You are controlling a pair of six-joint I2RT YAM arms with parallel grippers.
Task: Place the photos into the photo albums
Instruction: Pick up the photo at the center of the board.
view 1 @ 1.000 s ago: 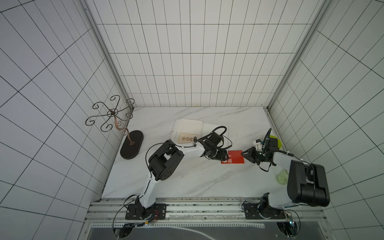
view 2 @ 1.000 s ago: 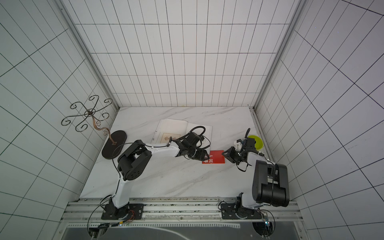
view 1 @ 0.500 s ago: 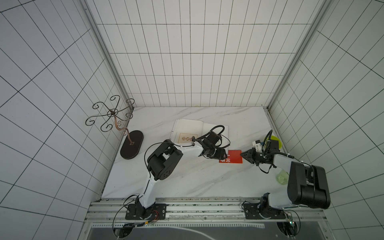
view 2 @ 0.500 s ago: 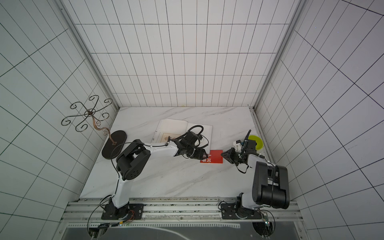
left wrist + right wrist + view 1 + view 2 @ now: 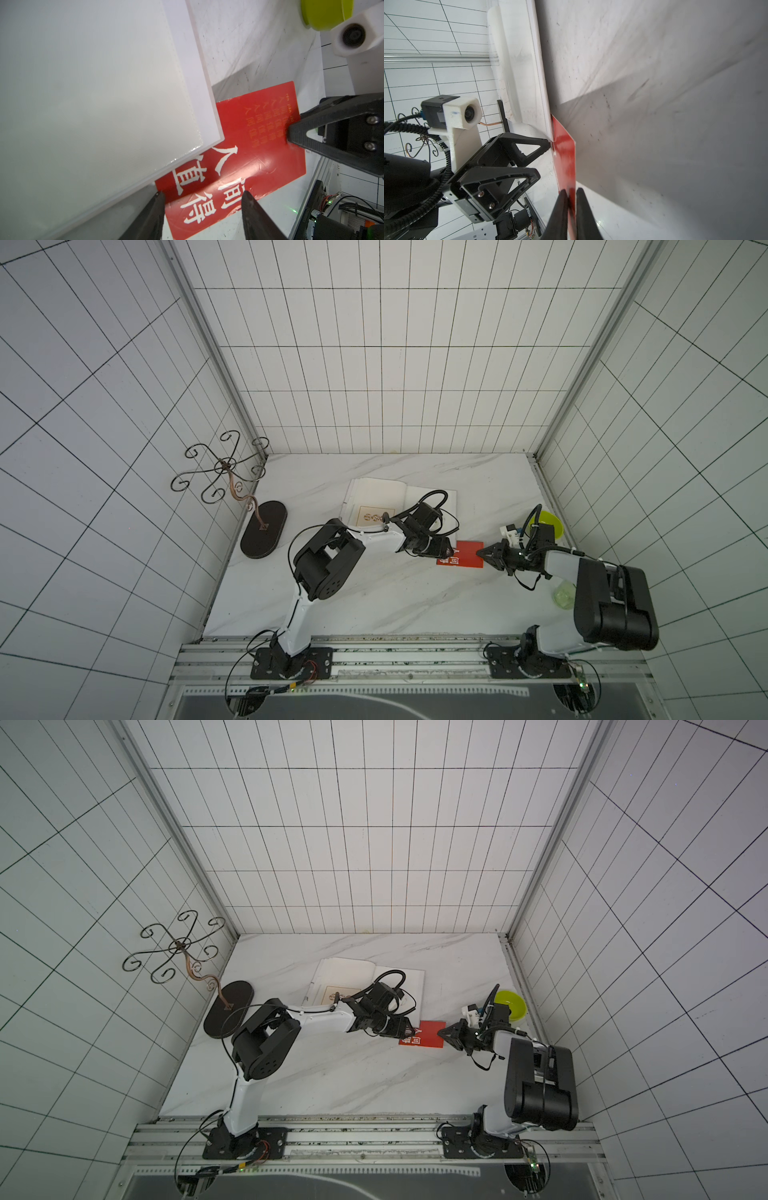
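The photo album (image 5: 386, 499) lies open on the marble table, with a cream photo (image 5: 371, 516) on its left page. A red photo (image 5: 467, 559) with white Chinese characters lies just right of the album; in the left wrist view a corner of this red photo (image 5: 259, 145) sits under the album's page (image 5: 104, 83). My right gripper (image 5: 571, 191) is shut on the red photo's (image 5: 564, 149) right edge, as both top views show (image 5: 442, 1038). My left gripper (image 5: 203, 194) is open, its fingers either side of the photo's other end.
A yellow-green bowl (image 5: 549, 524) stands behind the right arm near the right wall. A black oval base with a curled metal stand (image 5: 264, 531) is at the left wall. A small pale green object (image 5: 563, 597) lies by the right arm's base.
My right gripper's jaws have narrowed onto the red photo's edge. The left gripper has shifted slightly and stays open.
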